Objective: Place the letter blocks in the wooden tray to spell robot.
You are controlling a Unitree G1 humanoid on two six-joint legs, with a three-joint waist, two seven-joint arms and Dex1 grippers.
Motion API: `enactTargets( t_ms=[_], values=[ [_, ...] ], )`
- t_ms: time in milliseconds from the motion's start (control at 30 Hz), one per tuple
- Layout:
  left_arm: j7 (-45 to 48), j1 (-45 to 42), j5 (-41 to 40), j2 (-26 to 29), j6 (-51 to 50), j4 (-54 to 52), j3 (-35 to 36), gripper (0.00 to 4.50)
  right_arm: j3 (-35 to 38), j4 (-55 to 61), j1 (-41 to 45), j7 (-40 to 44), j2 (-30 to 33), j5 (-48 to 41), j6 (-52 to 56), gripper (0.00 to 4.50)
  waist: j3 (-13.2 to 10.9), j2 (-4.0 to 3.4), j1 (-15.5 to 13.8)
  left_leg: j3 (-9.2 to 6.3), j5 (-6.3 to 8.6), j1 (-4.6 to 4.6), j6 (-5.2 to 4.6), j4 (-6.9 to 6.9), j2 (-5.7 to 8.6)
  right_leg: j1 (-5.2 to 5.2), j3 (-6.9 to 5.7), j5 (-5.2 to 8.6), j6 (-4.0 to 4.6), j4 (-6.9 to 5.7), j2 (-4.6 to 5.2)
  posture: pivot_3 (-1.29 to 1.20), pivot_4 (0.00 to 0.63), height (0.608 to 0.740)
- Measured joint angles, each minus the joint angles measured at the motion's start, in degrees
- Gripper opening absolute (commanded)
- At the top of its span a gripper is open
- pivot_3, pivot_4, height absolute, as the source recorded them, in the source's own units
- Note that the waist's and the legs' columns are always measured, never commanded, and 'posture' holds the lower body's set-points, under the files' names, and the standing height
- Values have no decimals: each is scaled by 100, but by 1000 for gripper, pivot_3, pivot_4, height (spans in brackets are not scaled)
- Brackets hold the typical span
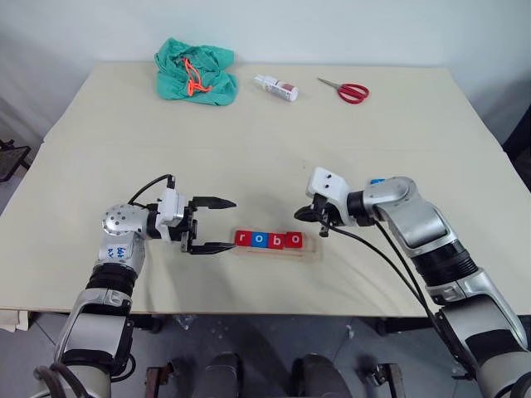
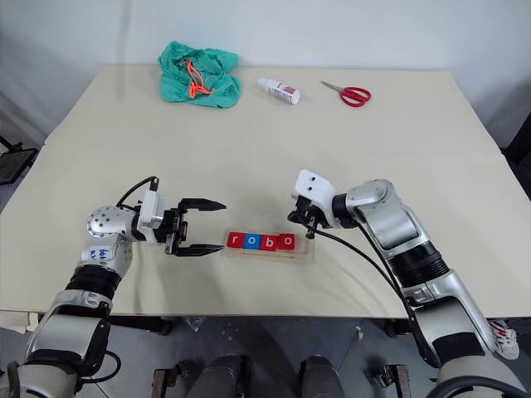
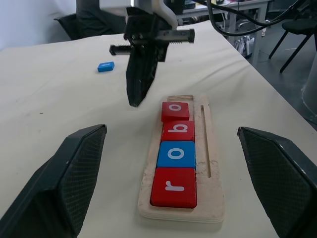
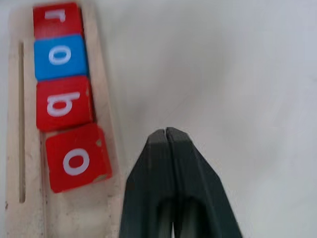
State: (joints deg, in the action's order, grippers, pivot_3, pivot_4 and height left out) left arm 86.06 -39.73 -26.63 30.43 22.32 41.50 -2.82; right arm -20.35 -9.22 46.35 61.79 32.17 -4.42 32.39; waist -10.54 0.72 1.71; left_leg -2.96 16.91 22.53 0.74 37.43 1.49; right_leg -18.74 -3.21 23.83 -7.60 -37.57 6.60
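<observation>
Left wrist view gives you the clearest reading: four letter blocks sit in the wooden tray point(image 3: 210, 163), spelling "r" on red point(image 3: 174, 186), "o" on blue point(image 3: 176, 154), "b" on red point(image 3: 177, 130) and "o" on red point(image 3: 175, 111). You can see this last block sitting slightly crooked in the right wrist view, its corner turned off the line of the others. Beyond that second "o" the tray's far end is bare wood, and a thin slot runs along the tray beside the row.

A fifth block, blue point(image 3: 106, 66), lies flat on the table point(image 1: 249, 149) well apart from the tray, in the upper left of the left wrist view; you cannot read its letter.

Your right gripper point(image 4: 166, 133) has its fingers pressed together and holds nothing, its tip over the table just beside the tray's bare end. Your left gripper point(image 1: 228, 224) is spread wide and empty, level, at the tray's "r" end.

In the left eye view the tray lies low and centre.
</observation>
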Motion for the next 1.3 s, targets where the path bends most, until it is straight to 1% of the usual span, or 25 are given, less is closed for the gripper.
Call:
enactTargets(
  t_ms=[100, 500, 800, 967, 1133, 1300],
  values=[
    [0, 7, 0, 0, 0, -2, 13, 4500, -12, 70, -68, 26, -5, -1, 17, 7, 0, 0, -2, 0, 0, 0, 0, 0, 0, 0, 0, 0, 0, 0, 0, 0, 150, 740],
    [0, 33, 2, 0, -1, -12, 53, 4500, -11, 954, -539, 216, 28, -150, 396, 7, 0, 0, -8, -2, 0, 0, 0, 0, 1, 0, 0, 0, 0, -1, 0, 0, 150, 740],
    [0, 33, 8, -4, -1, -12, 53, 4500, 106, 1002, -525, -84, -11, -222, 587, 7, 0, 0, -6, -1, 0, 0, 0, 1, 1, 0, 1, 0, 0, 0, 1, 0, 150, 740],
    [0, 76, 9, -9, -1, -31, 61, 4500, 467, 1484, -528, -60, 482, -382, 828, 7, 0, 0, -22, -9, 0, 0, 0, 0, 5, 3, 0, 0, 0, 1, 2, 0, 150, 740],
    [0, 123, 10, -15, -5, -34, 64, 4500, 445, 1797, -1040, 129, 937, -415, 904, 7, 0, 0, -23, -7, 0, 3, 0, -1, 6, 3, -1, 0, 0, 5, 4, 0, 150, 740],
    [0, 111, 12, -41, -4, -32, 64, 4500, 321, 1808, -1214, 148, 1006, -401, 873, 7, 0, 0, 7, 5, 0, -1, 0, -2, -3, 2, 0, 0, 0, 5, -2, 0, 150, 740]
  ],
)
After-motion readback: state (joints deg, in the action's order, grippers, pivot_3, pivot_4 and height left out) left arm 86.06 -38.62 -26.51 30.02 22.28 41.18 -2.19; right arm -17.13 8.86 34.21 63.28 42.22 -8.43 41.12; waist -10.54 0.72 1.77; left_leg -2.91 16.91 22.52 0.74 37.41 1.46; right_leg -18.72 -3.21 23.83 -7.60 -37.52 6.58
